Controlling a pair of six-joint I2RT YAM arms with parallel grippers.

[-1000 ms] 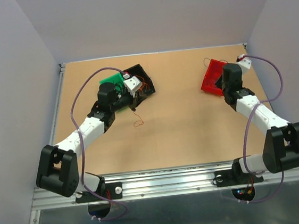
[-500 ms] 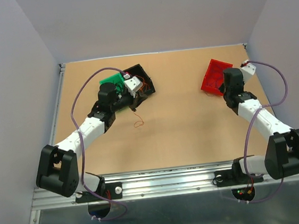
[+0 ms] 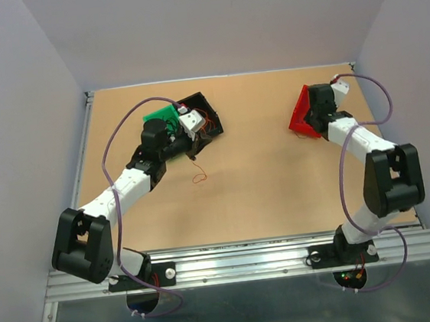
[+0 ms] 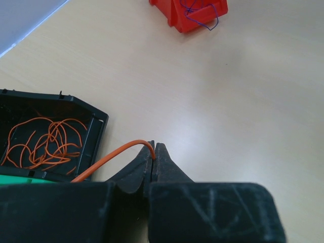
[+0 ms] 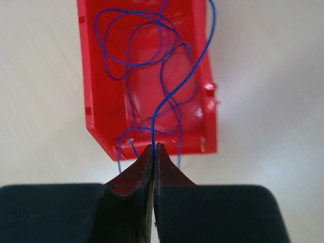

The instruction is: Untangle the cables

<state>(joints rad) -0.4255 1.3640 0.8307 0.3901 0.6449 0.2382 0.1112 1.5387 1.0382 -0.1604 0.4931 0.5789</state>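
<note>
orange cables (image 4: 48, 142), blue cables (image 5: 153, 126); red bin (image 5: 98, 116)

table (image 3: 263, 179) | black bin (image 3: 203, 103) | green bin (image 3: 161, 113) | red bin (image 3: 300, 113) | loose orange cable (image 3: 199, 178)

1. My left arm (image 3: 125, 187): I am stretching it forward, elbow bent.
2. My left gripper (image 4: 154, 148): I am pinching an orange wire (image 4: 121, 149), jaws together.
3. My right arm (image 3: 355, 140): I am folding it, forearm angling forward-left.
4. My right gripper (image 5: 154, 148): I am pinching a blue wire (image 5: 153, 129), jaws together.
</note>
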